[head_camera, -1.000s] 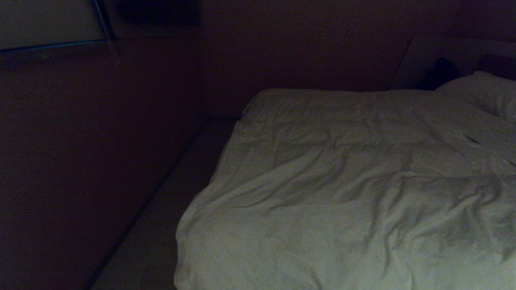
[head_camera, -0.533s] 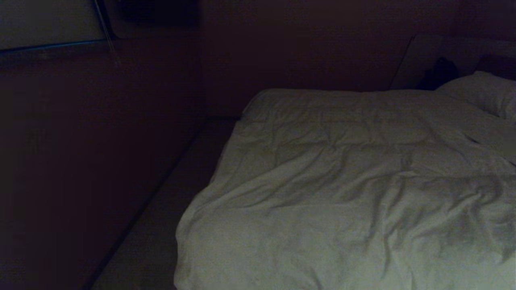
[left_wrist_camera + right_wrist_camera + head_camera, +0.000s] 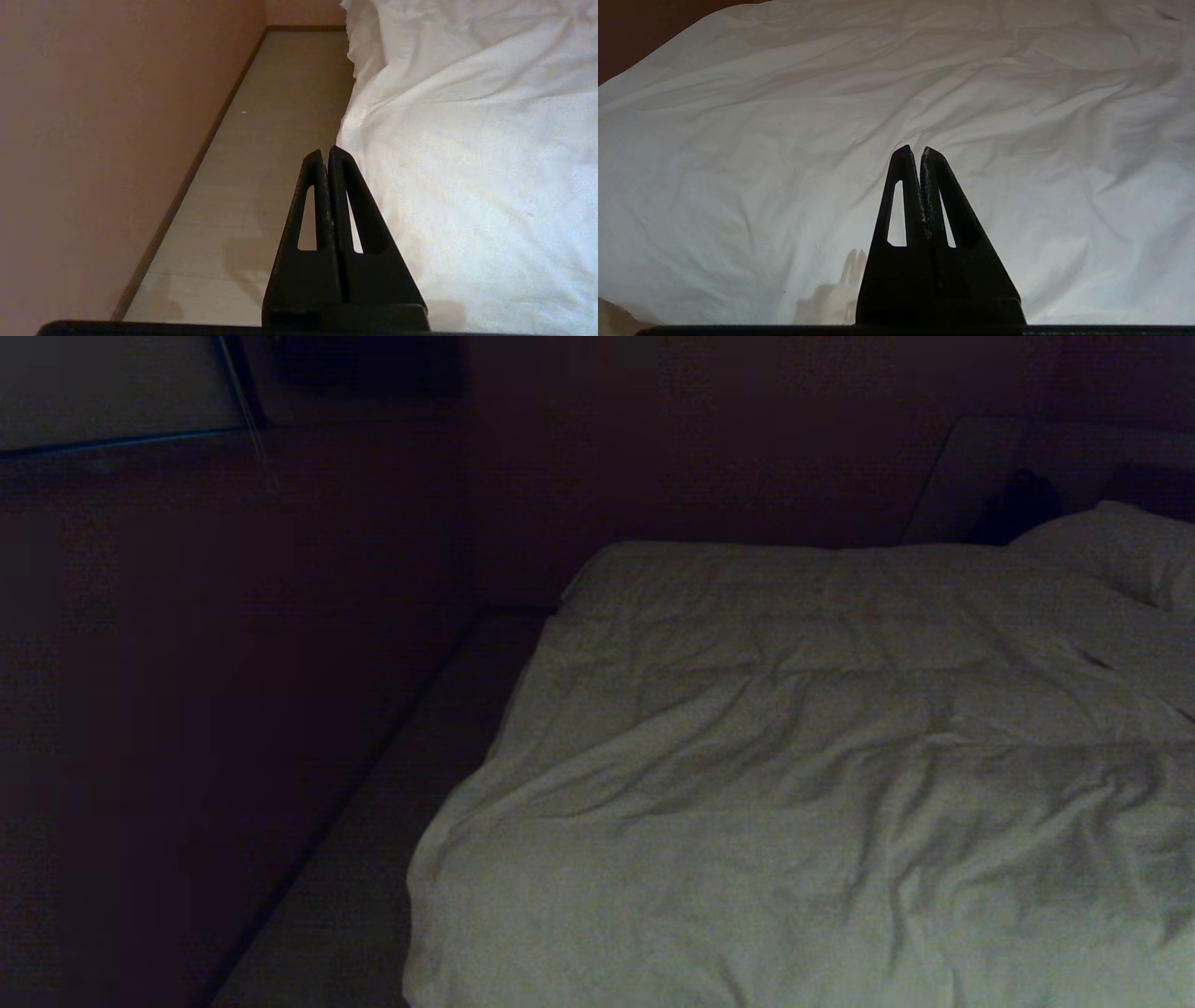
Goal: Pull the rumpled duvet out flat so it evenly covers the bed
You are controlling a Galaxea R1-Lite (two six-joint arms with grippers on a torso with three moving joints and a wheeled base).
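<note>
Two end effectors are hanging closed and empty: the left end effector (image 3: 325, 151) over the floor (image 3: 261, 140) just beside the duvet (image 3: 822, 784), the right end effector (image 3: 915, 150) above it. The creased duvet is covering the bed; a pillow (image 3: 1120, 546) is lying far beyond.

Dim head view; wrists near duvet (image 3: 784, 140)

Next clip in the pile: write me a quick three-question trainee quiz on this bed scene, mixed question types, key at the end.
1. True or false: the left gripper is clamped on the duvet.
2. Which gripper has floor below it? A) left B) right
3. What lies at the head view's far right, beyond the duvet?

Key: 1 false, it is shut on nothing. 2 A. 3 a pillow.
</note>
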